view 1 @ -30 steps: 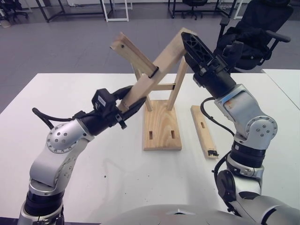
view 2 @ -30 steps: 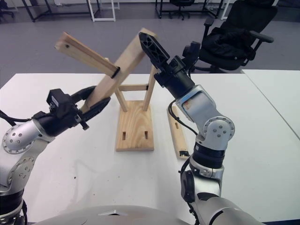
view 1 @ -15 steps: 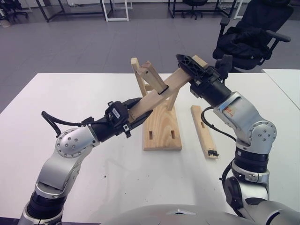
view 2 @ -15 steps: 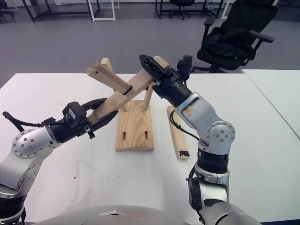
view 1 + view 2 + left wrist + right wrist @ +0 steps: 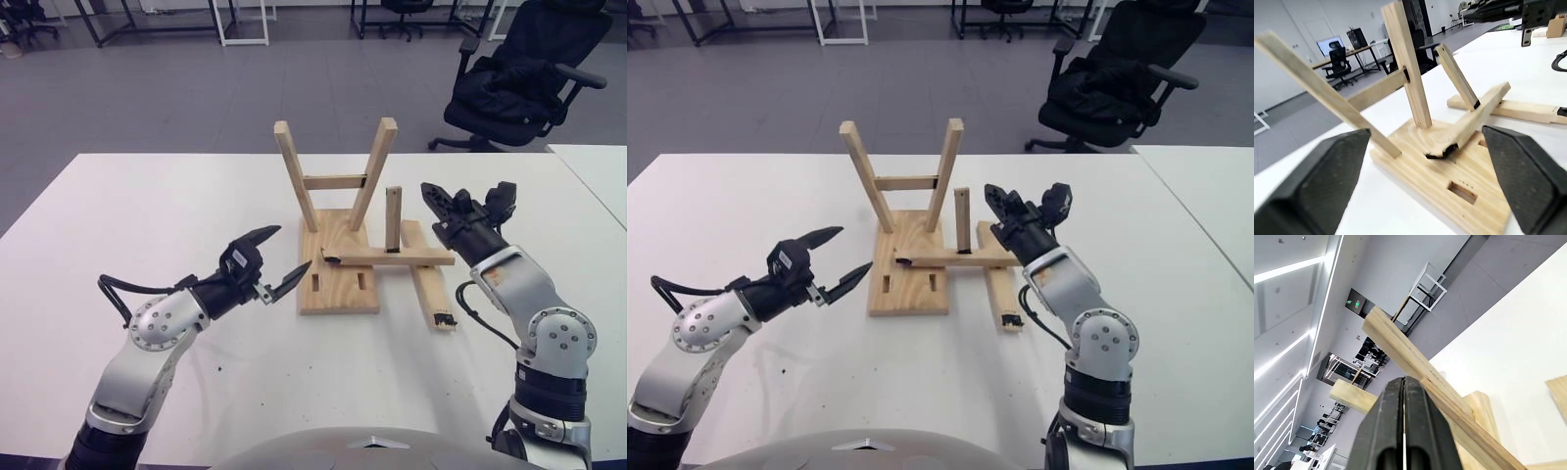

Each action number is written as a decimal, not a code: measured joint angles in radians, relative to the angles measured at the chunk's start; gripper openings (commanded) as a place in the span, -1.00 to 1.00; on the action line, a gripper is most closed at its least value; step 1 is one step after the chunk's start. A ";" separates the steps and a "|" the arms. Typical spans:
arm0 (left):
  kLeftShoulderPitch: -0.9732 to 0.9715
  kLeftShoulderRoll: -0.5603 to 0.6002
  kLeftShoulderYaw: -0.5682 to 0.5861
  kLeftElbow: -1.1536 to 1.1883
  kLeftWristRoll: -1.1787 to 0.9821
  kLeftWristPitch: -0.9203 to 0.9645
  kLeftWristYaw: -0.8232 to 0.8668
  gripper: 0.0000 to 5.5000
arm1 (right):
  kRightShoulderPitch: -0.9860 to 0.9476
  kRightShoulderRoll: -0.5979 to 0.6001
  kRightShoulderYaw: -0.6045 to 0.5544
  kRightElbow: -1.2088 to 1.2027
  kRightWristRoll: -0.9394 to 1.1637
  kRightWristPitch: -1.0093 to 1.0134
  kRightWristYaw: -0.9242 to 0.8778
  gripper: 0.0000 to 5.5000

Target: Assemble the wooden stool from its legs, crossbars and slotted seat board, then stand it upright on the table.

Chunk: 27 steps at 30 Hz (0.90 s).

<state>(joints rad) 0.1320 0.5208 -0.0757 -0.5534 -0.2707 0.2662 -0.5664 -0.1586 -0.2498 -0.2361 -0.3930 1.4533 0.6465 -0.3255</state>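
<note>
Grey floor and an office chair (image 5: 509, 69) lie beyond the smooth white table (image 5: 196, 196), which carries the slotted seat board (image 5: 338, 294) lying flat. One leg frame (image 5: 335, 181) stands in the board's far slots. The second leg frame (image 5: 392, 258) lies tipped across its right side; it looks light and stiff, probably best gripped mid-leg. A loose bar (image 5: 428, 289) lies just right of the board. The left tool (image 5: 294, 245) gapes wide at the board's left; the right tool (image 5: 429, 191), pinched together and empty, hovers to its right.
</note>
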 measured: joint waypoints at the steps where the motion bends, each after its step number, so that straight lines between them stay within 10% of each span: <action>1: 0.008 -0.003 -0.004 0.016 0.008 -0.015 -0.003 0.76 | 0.001 -0.010 0.001 0.018 -0.022 0.000 0.025 -1.00; 15: -0.492 -0.075 -0.291 0.608 0.112 -0.080 -0.352 0.95 | -0.003 -0.052 -0.050 0.214 -0.296 -0.032 0.246 -1.00; 27: -0.749 -0.226 -0.344 1.029 0.199 -0.143 -0.460 0.73 | 0.001 -0.013 -0.035 0.233 -0.397 -0.011 0.305 -1.00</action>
<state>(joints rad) -0.6171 0.2951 -0.4193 0.4761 -0.0720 0.1232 -1.0267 -0.1576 -0.2630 -0.2709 -0.1600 1.0561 0.6354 -0.0208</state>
